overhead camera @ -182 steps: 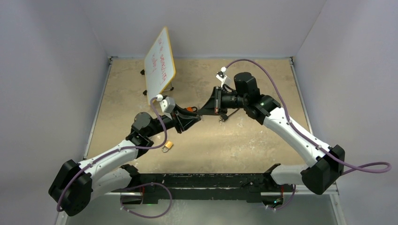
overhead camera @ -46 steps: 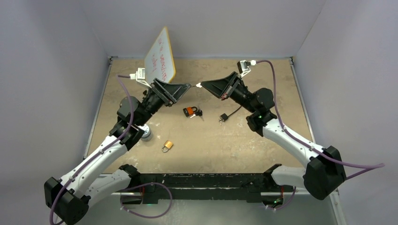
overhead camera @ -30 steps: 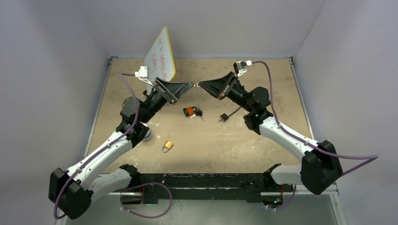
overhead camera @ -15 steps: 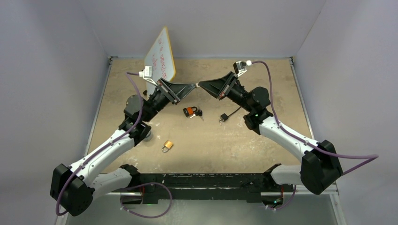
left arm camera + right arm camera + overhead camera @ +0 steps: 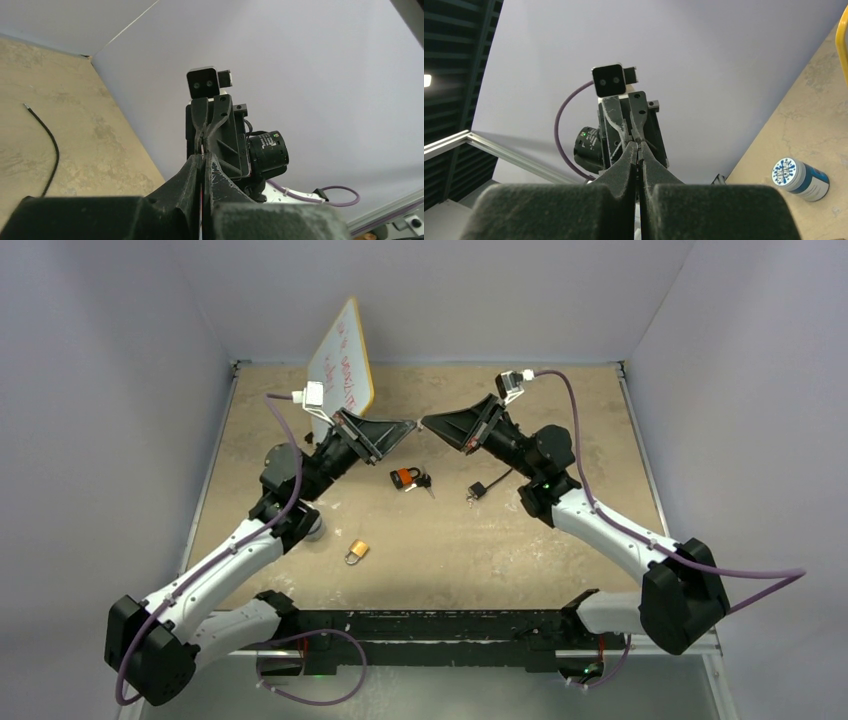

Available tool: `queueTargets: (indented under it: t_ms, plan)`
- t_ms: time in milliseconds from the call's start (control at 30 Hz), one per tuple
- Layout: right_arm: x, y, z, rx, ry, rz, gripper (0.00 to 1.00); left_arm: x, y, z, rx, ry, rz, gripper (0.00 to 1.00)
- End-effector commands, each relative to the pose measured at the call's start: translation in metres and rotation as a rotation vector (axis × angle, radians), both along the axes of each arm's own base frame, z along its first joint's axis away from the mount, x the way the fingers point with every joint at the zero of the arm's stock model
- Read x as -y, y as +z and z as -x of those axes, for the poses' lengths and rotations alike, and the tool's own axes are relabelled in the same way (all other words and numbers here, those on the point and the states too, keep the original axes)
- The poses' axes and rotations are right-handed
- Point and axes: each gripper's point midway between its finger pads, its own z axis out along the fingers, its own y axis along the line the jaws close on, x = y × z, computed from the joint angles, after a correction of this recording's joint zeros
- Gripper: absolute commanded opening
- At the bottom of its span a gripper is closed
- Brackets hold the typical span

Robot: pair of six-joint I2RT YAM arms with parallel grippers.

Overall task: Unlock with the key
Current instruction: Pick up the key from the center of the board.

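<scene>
Both arms are raised above the table's middle, fingertips meeting tip to tip. A thin silvery key (image 5: 419, 423) bridges the two tips. My left gripper (image 5: 412, 424) is shut on one end; in its wrist view the sliver (image 5: 203, 149) shows at its tips (image 5: 202, 157). My right gripper (image 5: 427, 422) is shut on the other end, its jaws (image 5: 638, 146) pressed together. On the table below lie an orange padlock (image 5: 404, 478) with dark keys beside it, a brass padlock (image 5: 357, 551) and a small black lock (image 5: 477, 490) on a cable.
A tilted whiteboard (image 5: 340, 368) with a yellow frame stands at the back left. A blue-and-white bottle (image 5: 314, 528) sits near the left arm's elbow, also in the right wrist view (image 5: 800, 178). Grey walls enclose three sides of the table.
My left gripper's jaws have closed on the key at the right gripper's tip, after edging slightly right toward it. The right arm has risen.
</scene>
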Motion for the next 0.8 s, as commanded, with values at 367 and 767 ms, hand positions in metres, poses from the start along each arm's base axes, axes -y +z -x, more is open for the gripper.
queueTargets:
  t_ms: [367,767]
  plan:
    - [0.016,0.004,0.028,0.204,-0.025,0.064,0.53,0.017,-0.004,0.039,0.43,-0.261,-0.621,0.0]
    - [0.02,-0.002,0.066,0.497,0.117,0.245,0.6,0.019,-0.018,0.065,0.474,-0.454,-0.702,0.0]
